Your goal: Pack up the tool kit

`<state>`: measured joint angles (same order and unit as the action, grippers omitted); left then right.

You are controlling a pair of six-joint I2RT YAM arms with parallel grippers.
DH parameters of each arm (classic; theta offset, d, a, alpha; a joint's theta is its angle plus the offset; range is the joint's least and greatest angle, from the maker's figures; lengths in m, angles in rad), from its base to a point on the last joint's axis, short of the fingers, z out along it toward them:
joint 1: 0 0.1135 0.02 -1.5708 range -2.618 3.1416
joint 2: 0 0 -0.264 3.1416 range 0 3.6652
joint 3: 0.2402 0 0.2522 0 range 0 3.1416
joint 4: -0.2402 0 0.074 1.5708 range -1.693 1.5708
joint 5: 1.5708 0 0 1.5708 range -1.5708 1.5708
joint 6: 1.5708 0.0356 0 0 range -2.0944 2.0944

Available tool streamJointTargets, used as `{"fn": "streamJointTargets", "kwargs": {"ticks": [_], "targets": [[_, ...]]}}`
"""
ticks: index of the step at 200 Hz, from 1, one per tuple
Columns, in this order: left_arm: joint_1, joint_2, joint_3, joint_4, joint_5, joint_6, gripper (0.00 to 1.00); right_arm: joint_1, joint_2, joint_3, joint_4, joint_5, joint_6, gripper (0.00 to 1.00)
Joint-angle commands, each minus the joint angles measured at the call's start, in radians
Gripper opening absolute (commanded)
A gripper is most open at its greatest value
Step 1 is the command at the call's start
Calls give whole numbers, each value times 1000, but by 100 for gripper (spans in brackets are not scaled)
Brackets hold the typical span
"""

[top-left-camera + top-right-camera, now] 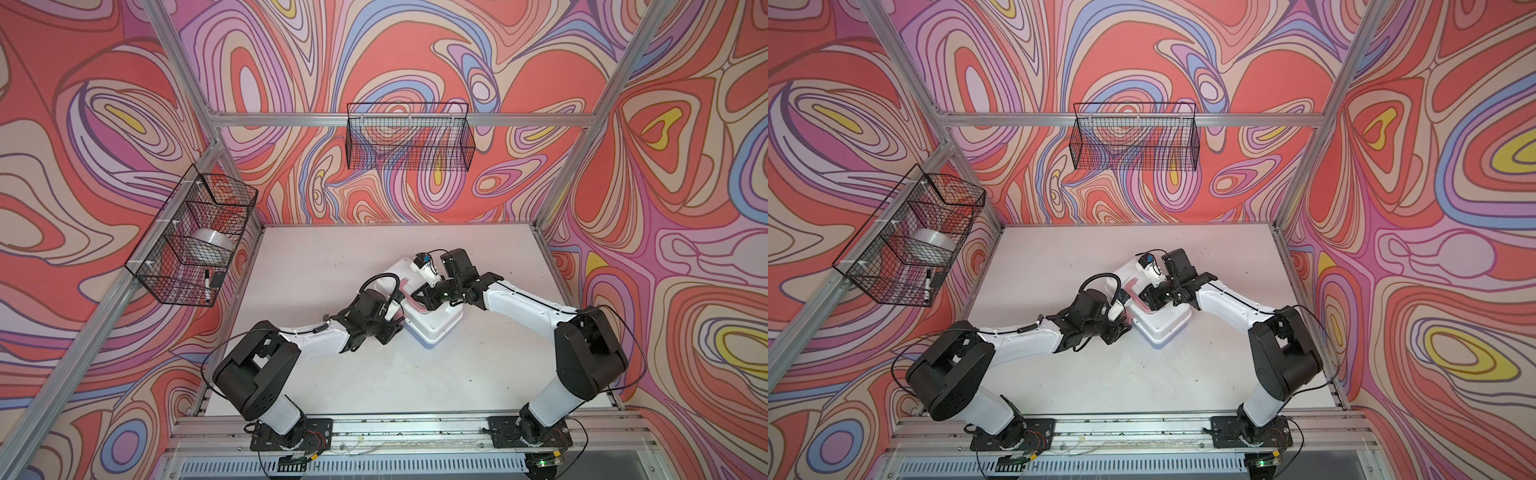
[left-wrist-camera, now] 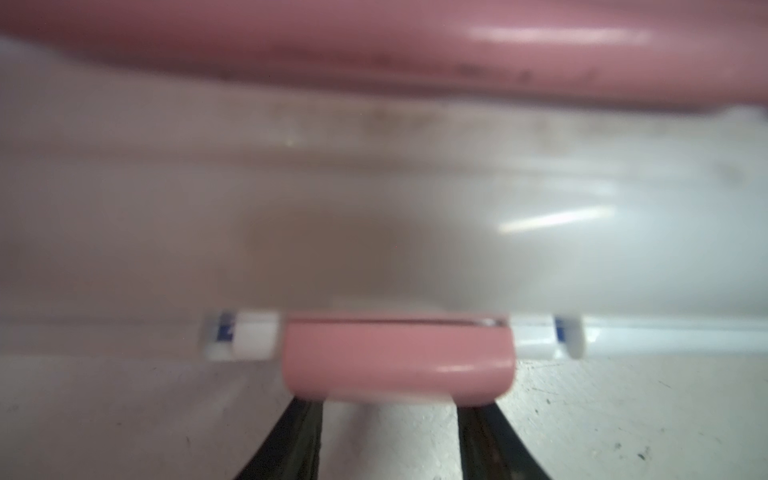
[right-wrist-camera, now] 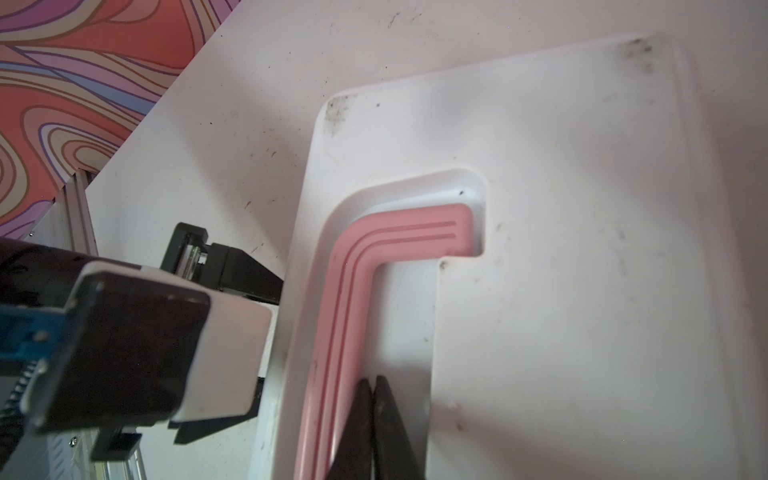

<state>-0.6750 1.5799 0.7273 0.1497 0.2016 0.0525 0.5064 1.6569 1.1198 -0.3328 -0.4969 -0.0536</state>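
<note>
In both top views the shut, white-lidded plastic toolbox point(image 1: 438, 326) sits mid-table point(image 1: 316, 266). Left wrist view: left pincer point(image 2: 392, 415), jaws parted, meets the pink latch point(image 2: 399, 361); push it squarely home. Right wrist view: closed right pincer point(image 3: 374, 386) rests beside the pink handle point(image 3: 345, 291); bear down firmly.

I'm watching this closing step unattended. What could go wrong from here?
The left gripper's tips are hidden under the pink plastic latch; they may slip off before it snaps shut. Only the shut right gripper's narrow tips seem to steady the white plastic lid, beside the flat pink handle, so the toolbox could skid on the white table.
</note>
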Motion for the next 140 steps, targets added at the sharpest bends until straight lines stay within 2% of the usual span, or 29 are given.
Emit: {"fn": "streamJointTargets", "kwargs": {"ticks": [1, 54, 106, 121, 140], "targets": [[-5, 16, 103, 132, 36, 12, 34, 35, 93, -86, -221, 8, 6, 0], [-6, 85, 93, 263, 23, -25, 33, 41, 107, -84, -230, 2, 3, 0], [-6, 117, 32, 496, 37, -58, 33, 52, 133, -80, -228, -10, 26, 0], [-6, 109, 38, 475, 43, -62, 38, 51, 140, -69, -232, 11, 50, 0], [-6, 65, 19, 422, 25, -65, 59, 51, 122, -49, -219, 33, 93, 0]]}}
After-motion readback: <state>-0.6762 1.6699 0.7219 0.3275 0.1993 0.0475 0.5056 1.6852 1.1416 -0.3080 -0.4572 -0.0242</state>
